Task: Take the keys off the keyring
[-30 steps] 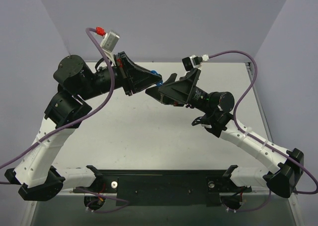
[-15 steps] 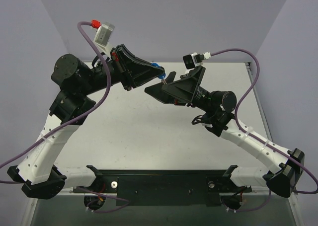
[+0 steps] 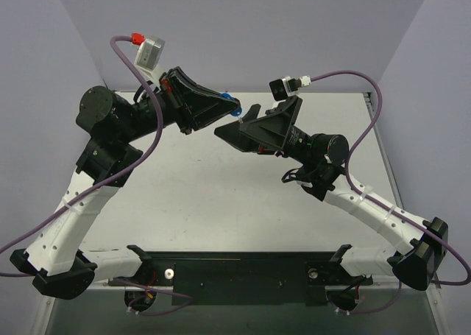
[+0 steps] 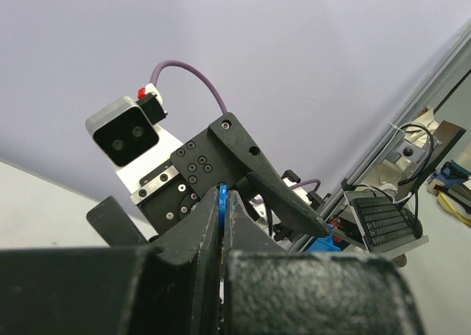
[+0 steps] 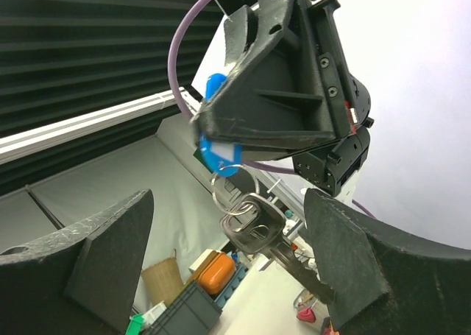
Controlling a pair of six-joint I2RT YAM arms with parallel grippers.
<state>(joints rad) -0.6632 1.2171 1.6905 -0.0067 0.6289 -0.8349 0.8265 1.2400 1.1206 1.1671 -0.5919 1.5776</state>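
Silver keys (image 5: pixel 255 222) hang beneath blue tag (image 5: pixel 220 157) in left gripper (image 5: pixel 208 126)

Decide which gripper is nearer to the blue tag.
Left. The left gripper is shut on the blue tag, with the keyring and keys hanging below it. The right gripper is open, apart from the tag, facing the keys.

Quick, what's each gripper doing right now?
Left gripper: shut on the blue tag, keyring and keys hanging below.
Right gripper: open, fingers either side of the keys.
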